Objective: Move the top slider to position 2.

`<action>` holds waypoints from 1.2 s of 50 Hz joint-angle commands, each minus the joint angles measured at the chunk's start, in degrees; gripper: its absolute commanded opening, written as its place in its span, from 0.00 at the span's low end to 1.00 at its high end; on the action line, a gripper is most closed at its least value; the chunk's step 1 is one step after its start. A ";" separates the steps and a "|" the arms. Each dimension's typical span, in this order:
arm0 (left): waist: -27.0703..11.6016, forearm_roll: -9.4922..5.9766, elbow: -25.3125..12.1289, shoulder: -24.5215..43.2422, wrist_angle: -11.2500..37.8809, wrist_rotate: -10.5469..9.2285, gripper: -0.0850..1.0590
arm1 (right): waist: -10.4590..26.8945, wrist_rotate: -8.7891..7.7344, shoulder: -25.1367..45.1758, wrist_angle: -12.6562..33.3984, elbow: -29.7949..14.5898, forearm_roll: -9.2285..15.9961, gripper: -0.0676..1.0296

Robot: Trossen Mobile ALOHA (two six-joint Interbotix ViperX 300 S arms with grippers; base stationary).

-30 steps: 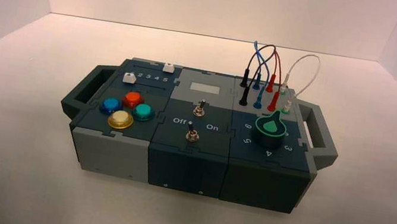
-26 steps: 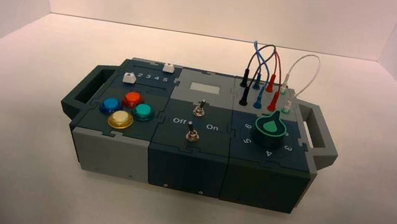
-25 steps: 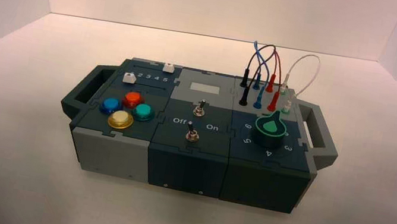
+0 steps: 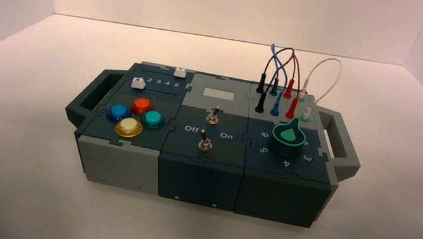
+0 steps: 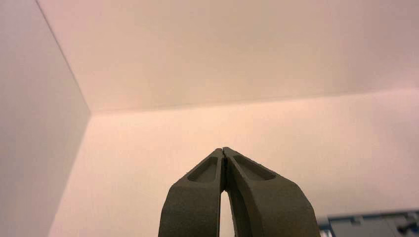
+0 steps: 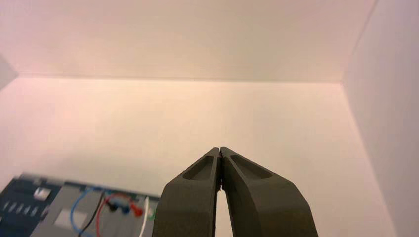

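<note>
White walls enclose a pale tabletop (image 4: 191,232) on which the box (image 4: 209,138) stands. At the box's 11 o'clock corner, the top slider (image 4: 180,72) sits at the track's 3 o'clock end, past the digit 5; position 2 (image 4: 150,80) lies toward 9 o'clock. Both arms are moving, high above the tabletop: left gripper (image 5: 224,150) and right gripper (image 6: 220,149) have their jaws pressed together, holding nothing.

Both wrist views cut the box (image 5: 370,224) at their edge. Some dial numerals (image 4: 284,164) lie hidden behind the green knob (image 4: 288,139).
</note>
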 commanded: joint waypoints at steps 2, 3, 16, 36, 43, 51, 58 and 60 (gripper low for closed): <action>-1.14 -0.53 -3.69 3.78 6.94 -0.26 0.05 | 4.31 0.18 3.16 2.29 -2.81 0.26 0.04; -1.23 -0.62 -3.69 3.96 7.38 -0.26 0.05 | 4.57 0.26 3.34 2.37 -2.81 0.26 0.04; -3.96 -0.70 -3.96 9.93 14.59 -0.09 0.05 | 12.13 0.18 10.02 5.54 -5.27 3.69 0.04; -9.49 -0.79 -7.38 15.47 22.85 0.00 0.05 | 20.48 0.18 22.94 9.32 -12.83 8.44 0.04; -12.04 -0.88 -7.38 18.28 23.12 0.09 0.05 | 22.85 0.18 28.48 9.84 -16.00 12.13 0.04; -14.68 -0.88 -8.26 21.97 24.52 0.18 0.05 | 24.26 0.00 35.95 11.07 -19.69 16.79 0.04; -15.73 -0.88 -8.53 23.03 25.84 0.53 0.05 | 26.98 0.00 42.54 10.99 -23.20 17.67 0.04; -15.73 -0.88 -8.35 22.94 25.84 0.53 0.04 | 27.69 0.00 44.47 11.07 -24.35 17.93 0.04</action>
